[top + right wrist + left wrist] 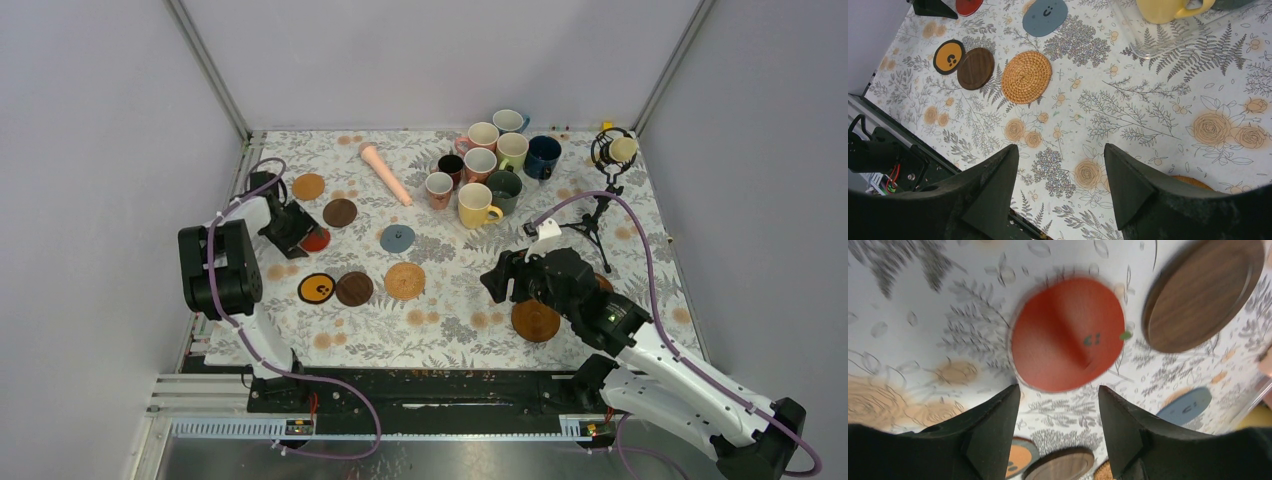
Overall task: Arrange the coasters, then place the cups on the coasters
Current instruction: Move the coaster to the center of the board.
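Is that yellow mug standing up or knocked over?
Upright: seen from above, the yellow mug shows its round mouth facing straight up, with the handle sticking out sideways.

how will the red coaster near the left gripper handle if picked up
The red coaster looks thin and flat on the table, so probably light but awkward to pinch from above. It seems rigid, likely not floppy. Lying flat, it should slide, not roll.

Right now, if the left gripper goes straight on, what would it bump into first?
Most likely the red coaster: the left gripper, jaws open, points down at the table, and that coaster lies just ahead of it. How near is unclear.
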